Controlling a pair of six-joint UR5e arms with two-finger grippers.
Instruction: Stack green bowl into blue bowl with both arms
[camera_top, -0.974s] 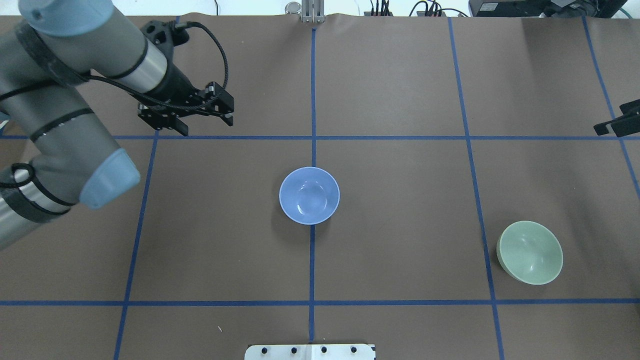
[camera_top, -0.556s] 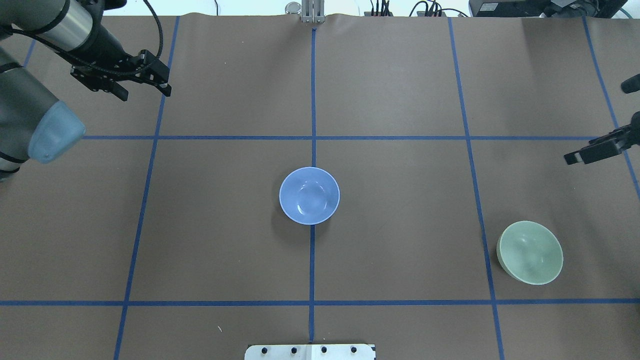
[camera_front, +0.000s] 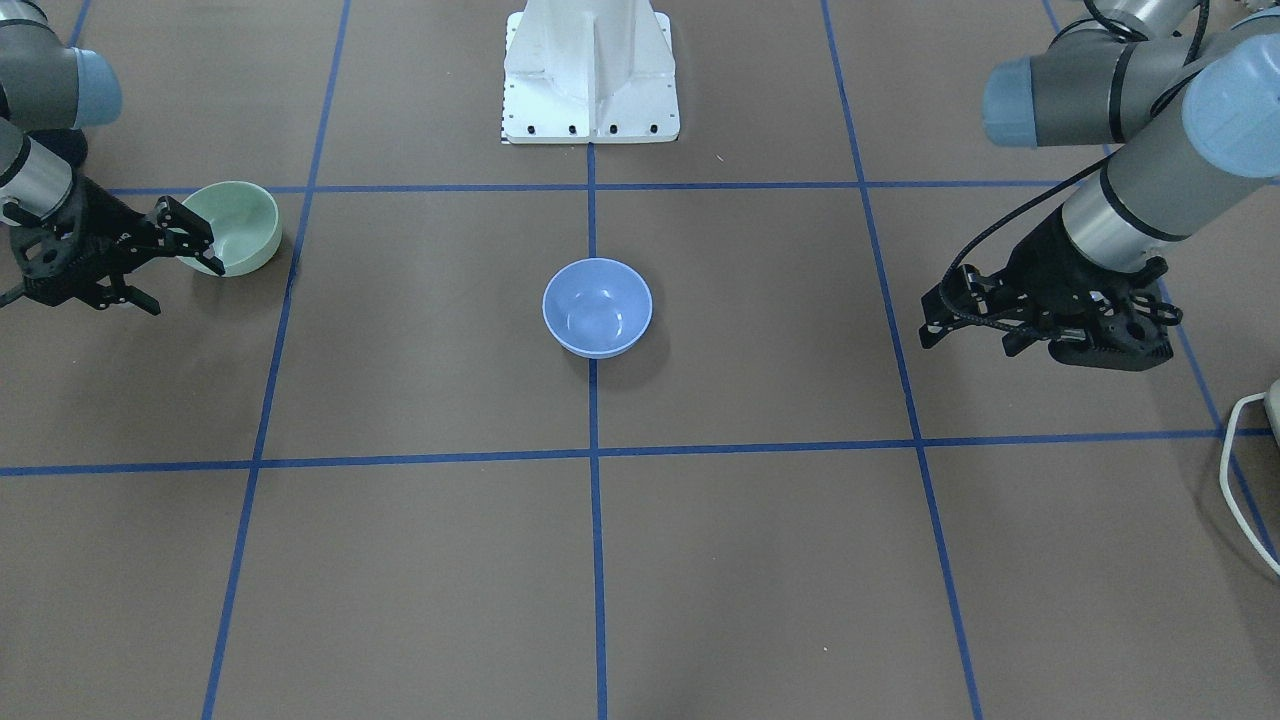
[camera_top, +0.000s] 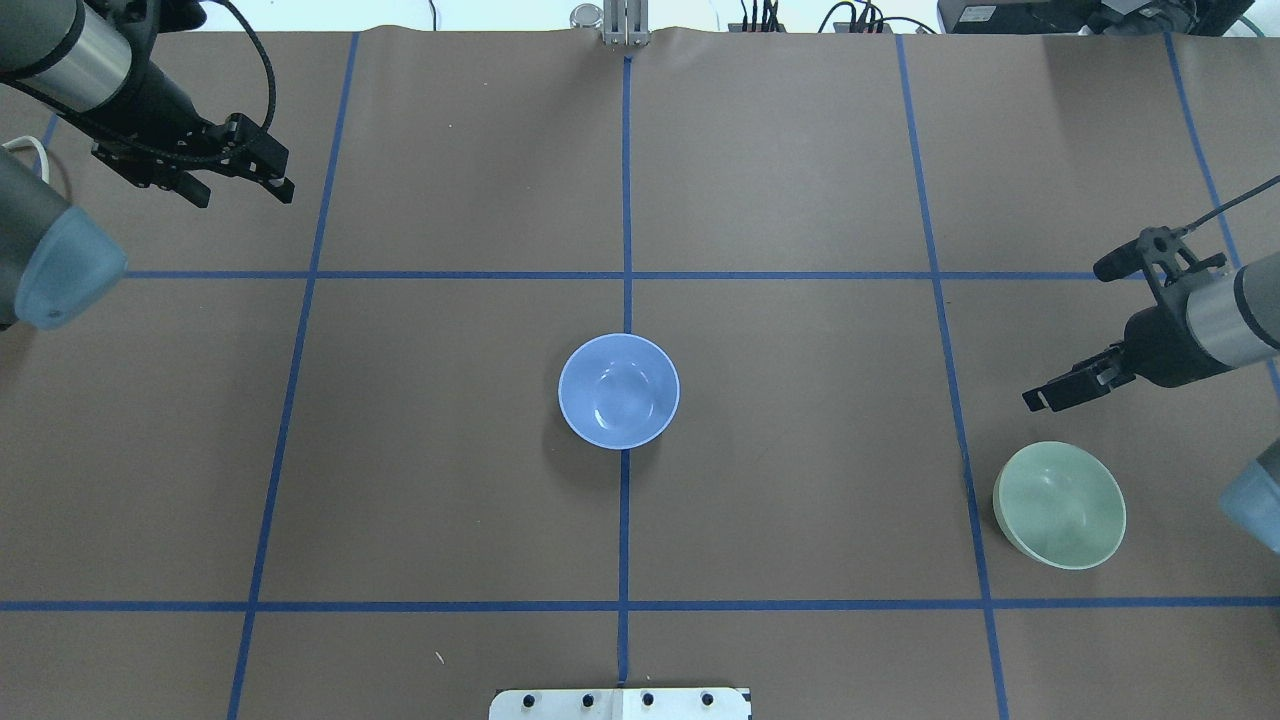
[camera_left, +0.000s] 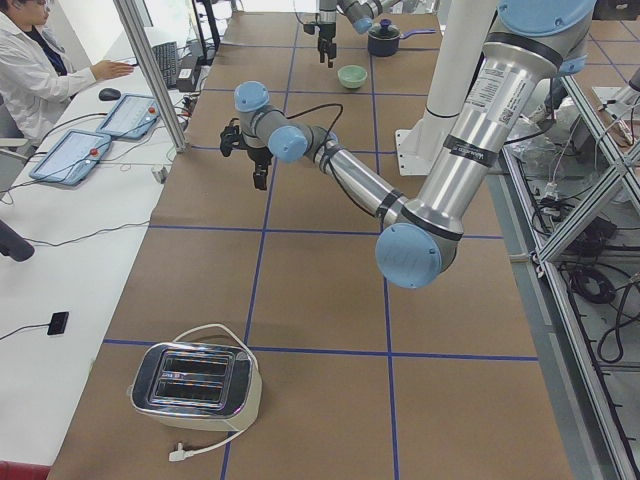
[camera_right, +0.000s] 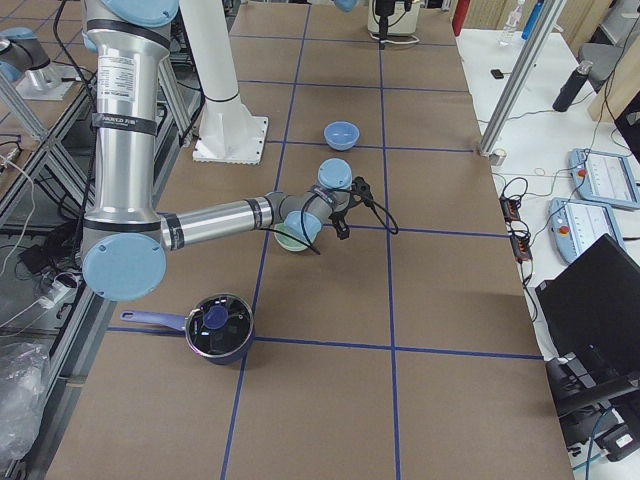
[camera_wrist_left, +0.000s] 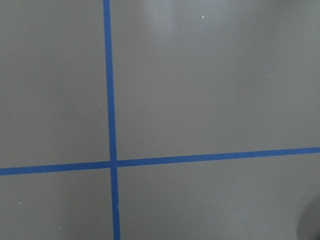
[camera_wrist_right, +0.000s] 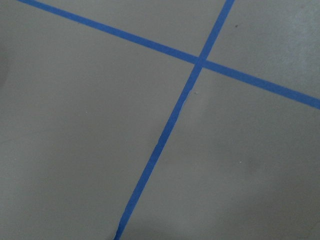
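Note:
The green bowl (camera_top: 1060, 505) stands upright at the near right of the table, and also shows in the front view (camera_front: 235, 227). The blue bowl (camera_top: 619, 391) stands upright and empty at the centre, on the middle tape line (camera_front: 597, 307). My right gripper (camera_top: 1045, 395) is open and empty, hovering just beyond the green bowl; in the front view (camera_front: 172, 275) one fingertip overlaps the bowl's rim. My left gripper (camera_top: 240, 192) is open and empty at the far left, well away from both bowls (camera_front: 968, 338). Both wrist views show only brown mat and blue tape.
The white pedestal base (camera_top: 620, 703) sits at the near middle edge. A dark lidded pot (camera_right: 218, 325) stands past the green bowl at the right end. A toaster (camera_left: 195, 385) with a white cable (camera_front: 1240, 480) sits at the left end. Blue tape lines grid the mat.
My left arm has pulled back from the middle left to the far left corner. My right arm has come in from the right edge and moved down toward the green bowl. The bowls have not moved.

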